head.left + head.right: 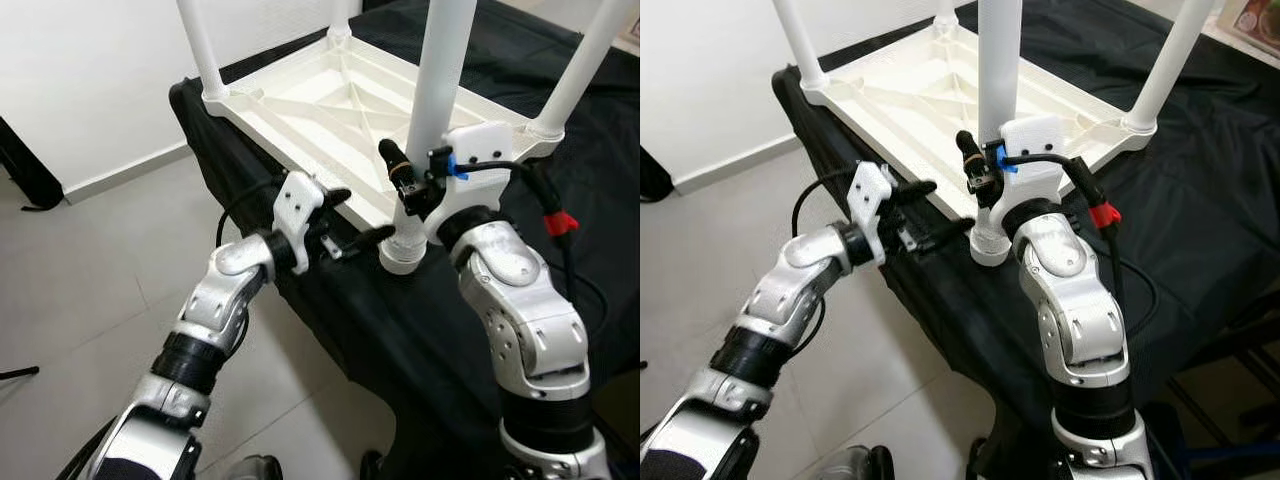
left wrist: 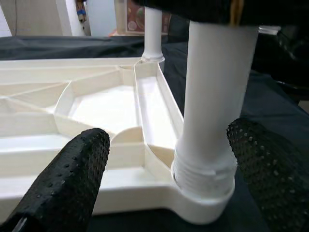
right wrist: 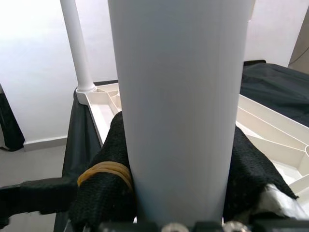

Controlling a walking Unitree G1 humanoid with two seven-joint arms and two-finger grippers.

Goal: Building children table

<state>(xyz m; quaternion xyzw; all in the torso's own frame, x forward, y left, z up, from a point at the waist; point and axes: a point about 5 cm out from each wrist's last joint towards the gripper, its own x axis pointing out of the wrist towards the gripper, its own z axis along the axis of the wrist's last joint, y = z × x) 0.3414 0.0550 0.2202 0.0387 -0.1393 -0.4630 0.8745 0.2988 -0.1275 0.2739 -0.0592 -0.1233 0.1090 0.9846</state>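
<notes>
White plastic tabletop (image 1: 300, 105) lies upside down on the black-draped table (image 1: 470, 300), legs pointing up. Your right gripper (image 1: 418, 190) is clenched around the near-corner leg (image 1: 438, 90), just above its threaded socket (image 1: 403, 250). Your left gripper (image 1: 352, 222) sits released, its fingers (image 2: 72, 179) still short of that leg. The leg's long axis stands upright, so I judge the next twist must turn about that vertical line, right arm driving.

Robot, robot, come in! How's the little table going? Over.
Right gripper shut on the near table leg. Left gripper open, fingers still short of the leg. Tabletop upside down on black cloth. Nothing in the way.
</notes>
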